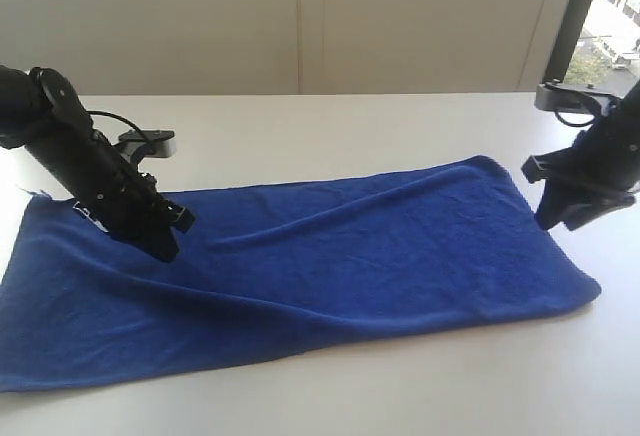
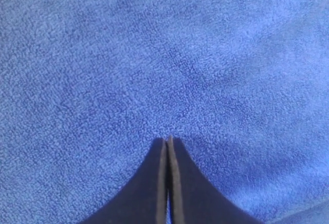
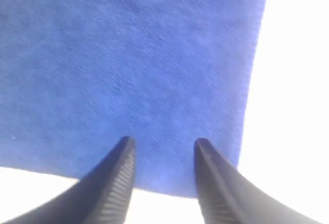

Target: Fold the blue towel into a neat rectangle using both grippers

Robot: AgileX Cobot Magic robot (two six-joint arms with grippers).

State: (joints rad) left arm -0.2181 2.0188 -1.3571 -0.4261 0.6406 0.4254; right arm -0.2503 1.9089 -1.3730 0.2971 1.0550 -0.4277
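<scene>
White tabletop (image 1: 400, 126) is carrying the towel (image 1: 300, 266) spread flat, its long axis running from the lower left of the frame towards the right side.

Left gripper (image 1: 165, 246) is pointing down at the towel's left part, near the far long edge and well in from the left short edge. Its jaws are pressed together with no cloth showing between them. Right gripper (image 1: 555, 218) is hovering just beside the right short edge, jaws spread and empty, that edge lying right under them. By this layout the right arm is sitting nearer a short edge. An end-to-end fold is likely calling for the left gripper to be reaching out to its own end first.
</scene>
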